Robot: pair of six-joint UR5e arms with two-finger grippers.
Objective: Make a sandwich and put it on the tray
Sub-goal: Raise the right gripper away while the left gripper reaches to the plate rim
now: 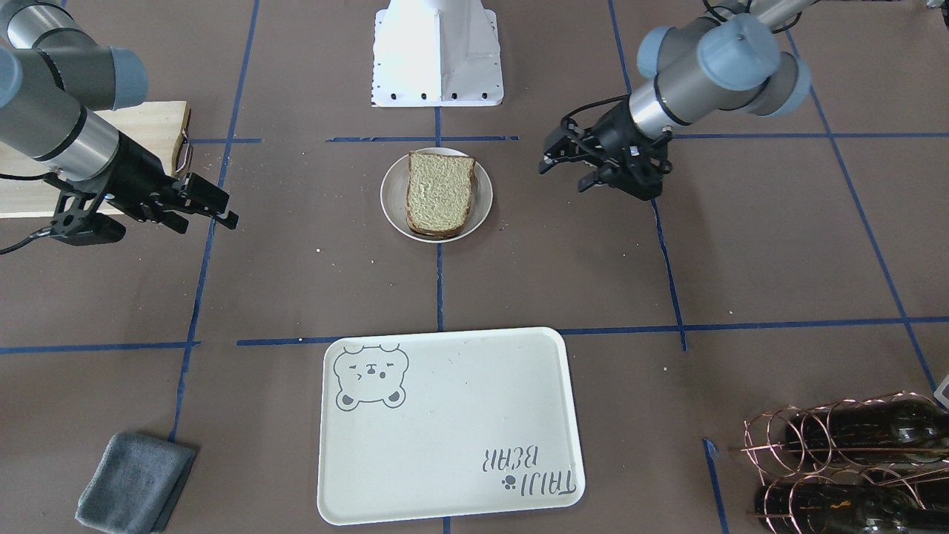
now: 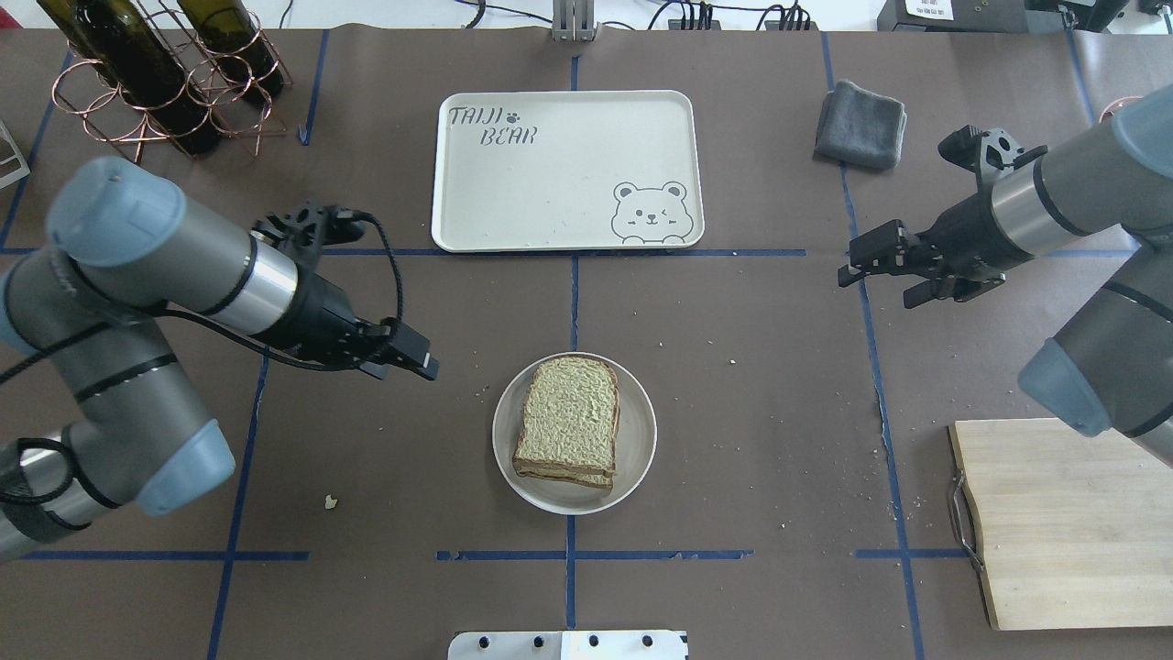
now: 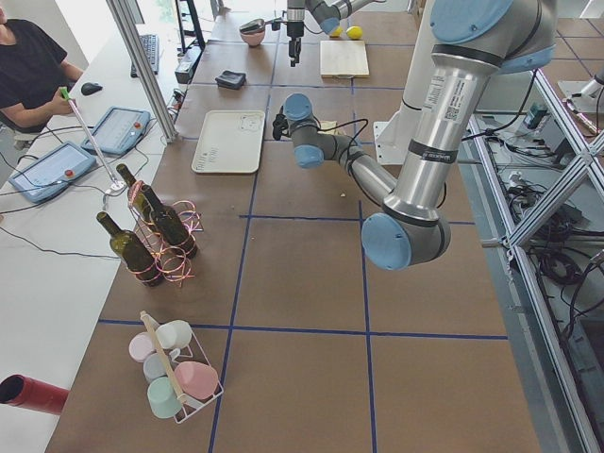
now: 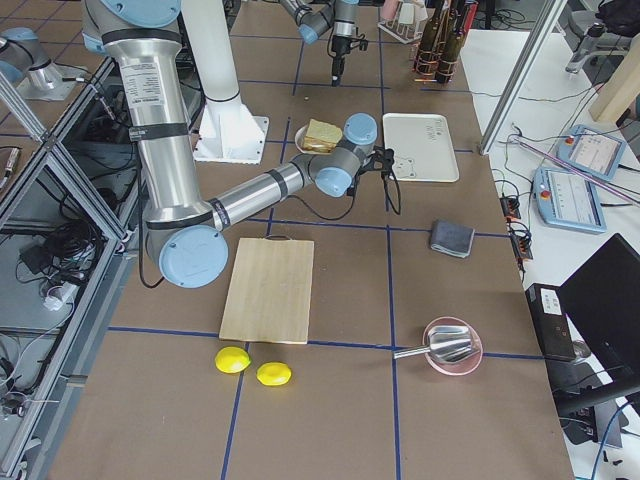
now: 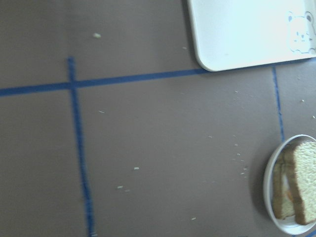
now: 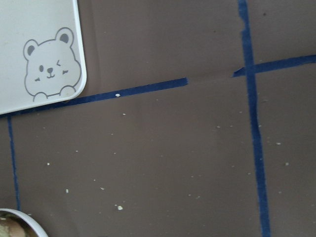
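Flanking sandwich [image 2: 568, 426]: left end effector [image 2: 422, 359], right end effector [image 2: 866, 273], aloft.

Only one marking is legible. We read "TAIJI BEAR" as grey capital lettering [image 2: 493, 126] on the large cream-white rectangular plastic tray [image 2: 568, 183]. It is set in two lines, "TAIJI" over "BEAR", at the tray's far left corner as seen from the robot's side. A small grey paw print [image 2: 512, 116] follows "TAIJI". In the front-facing view the same words show upside down.

At the tray's near right corner is a grey winking bear drawing [image 2: 650, 213] with no words.

We note a white printed sticker [image 3: 444, 94] on the left arm [image 3: 415, 189] and a like sticker [image 4: 150, 85] on the right arm [image 4: 165, 175]. The print on both is too small to read.
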